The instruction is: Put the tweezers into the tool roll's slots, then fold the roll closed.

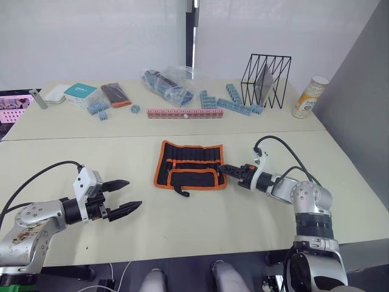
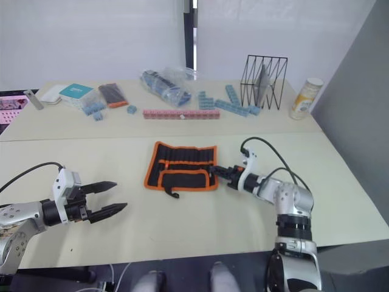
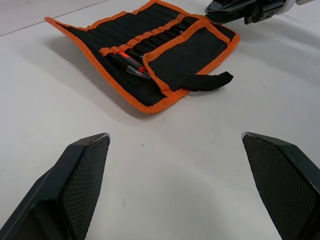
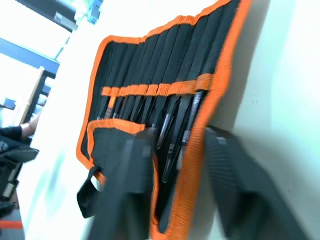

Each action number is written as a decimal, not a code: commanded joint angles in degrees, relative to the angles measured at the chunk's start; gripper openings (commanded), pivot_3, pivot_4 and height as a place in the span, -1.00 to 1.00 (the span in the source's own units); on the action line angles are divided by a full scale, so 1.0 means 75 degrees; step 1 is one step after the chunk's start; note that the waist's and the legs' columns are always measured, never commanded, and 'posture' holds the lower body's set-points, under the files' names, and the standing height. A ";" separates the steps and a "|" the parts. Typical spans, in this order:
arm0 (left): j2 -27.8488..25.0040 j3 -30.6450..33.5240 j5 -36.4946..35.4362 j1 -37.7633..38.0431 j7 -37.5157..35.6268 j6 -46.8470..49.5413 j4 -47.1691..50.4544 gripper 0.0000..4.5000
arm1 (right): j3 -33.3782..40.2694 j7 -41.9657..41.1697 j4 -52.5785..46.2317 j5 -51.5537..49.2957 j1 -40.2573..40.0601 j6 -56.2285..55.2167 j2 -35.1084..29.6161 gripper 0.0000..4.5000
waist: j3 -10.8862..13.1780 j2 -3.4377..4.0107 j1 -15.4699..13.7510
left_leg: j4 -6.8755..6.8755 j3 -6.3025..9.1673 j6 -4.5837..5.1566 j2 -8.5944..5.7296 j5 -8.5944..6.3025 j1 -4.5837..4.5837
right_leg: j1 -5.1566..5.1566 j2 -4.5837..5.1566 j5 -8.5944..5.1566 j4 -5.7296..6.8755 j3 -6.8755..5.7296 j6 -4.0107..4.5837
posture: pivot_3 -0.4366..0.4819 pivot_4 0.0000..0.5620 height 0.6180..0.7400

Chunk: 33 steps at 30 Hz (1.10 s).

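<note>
Tool roll point(image 1: 192, 165) lies open on tabletop point(image 1: 243, 213); tweezers point(image 4: 175, 135) sit in slots. R end effector point(image 1: 226, 170) at roll's edge, fingers straddling trim, slightly apart. L end effector point(image 1: 123, 196) wide, well clear.

Matt black cloth tool roll point(image 1: 192, 164) with orange woven trim, smooth matt table point(image 1: 200, 225), glossy black metal tweezers point(image 4: 175, 145)

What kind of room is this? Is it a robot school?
It looks like a robot practice lab, though I can't be sure. Two plain tables stand against white walls, with a tool roll laid open in front and sorting props behind it: blue blocks, a pink strip of blocks and a wire rack.
</note>
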<state>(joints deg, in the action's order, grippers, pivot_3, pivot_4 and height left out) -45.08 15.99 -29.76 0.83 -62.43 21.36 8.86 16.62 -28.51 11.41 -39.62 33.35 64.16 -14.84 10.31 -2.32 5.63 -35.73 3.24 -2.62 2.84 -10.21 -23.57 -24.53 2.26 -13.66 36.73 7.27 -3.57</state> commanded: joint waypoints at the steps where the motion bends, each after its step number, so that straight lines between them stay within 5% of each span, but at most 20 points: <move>1: -0.0004 -0.0019 0.0025 -0.0083 -0.0029 -0.0192 -0.0041 1.00 | 0.0149 -0.0010 -0.0169 -0.0261 0.0038 0.0011 0.0037 -0.99 | 0.0000 0.0000 0.0001 | 0.0000 0.0000 0.0000 0.0000 0.0000 0.0000 | 0.0000 0.0000 0.0000 0.0000 0.0000 0.0000 | -0.05 -0.47 0.95; 12: -0.0017 -0.0123 0.0014 -0.0142 -0.0056 -0.0244 -0.0065 1.00 | 0.0254 -0.0115 -0.0212 -0.0441 0.0011 0.0160 -0.0318 -0.99 | 0.0001 0.0002 -0.0003 | 0.0001 0.0000 0.0000 0.0000 0.0000 -0.0003 | -0.0001 0.0000 -0.0001 -0.0003 0.0001 0.0001 | -0.05 -0.47 0.95; 22: 0.0161 -0.0371 -0.0065 -0.0195 -0.0005 -0.0080 0.0023 1.00 | 0.0118 -0.0901 -0.0436 -0.0742 -0.0021 0.0620 -0.1770 -0.99 | 0.0006 0.0010 -0.0020 | 0.0000 0.0002 0.0000 -0.0003 0.0000 -0.0019 | -0.0003 0.0001 -0.0002 -0.0019 0.0002 0.0000 | -0.05 -0.47 0.95; 33: 0.0306 -0.0592 0.0096 -0.0179 0.0170 -0.0202 -0.0005 1.00 | -0.0046 -0.0073 -0.0979 -0.1106 0.0569 0.1285 -0.0603 -0.99 | 0.0007 0.0011 -0.0005 | -0.0002 0.0003 0.0001 -0.0002 0.0000 -0.0023 | -0.0012 -0.0001 0.0002 -0.0007 0.0003 -0.0005 | -0.05 -0.47 0.95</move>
<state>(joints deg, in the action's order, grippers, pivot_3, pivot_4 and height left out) -42.97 11.39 -29.16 -0.11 -61.56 20.29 8.01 16.01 -30.12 6.03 -46.45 36.45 73.37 -20.11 10.36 -2.24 5.59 -35.74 3.26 -2.61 2.82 -10.22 -23.77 -24.63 2.26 -13.63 36.66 7.29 -3.64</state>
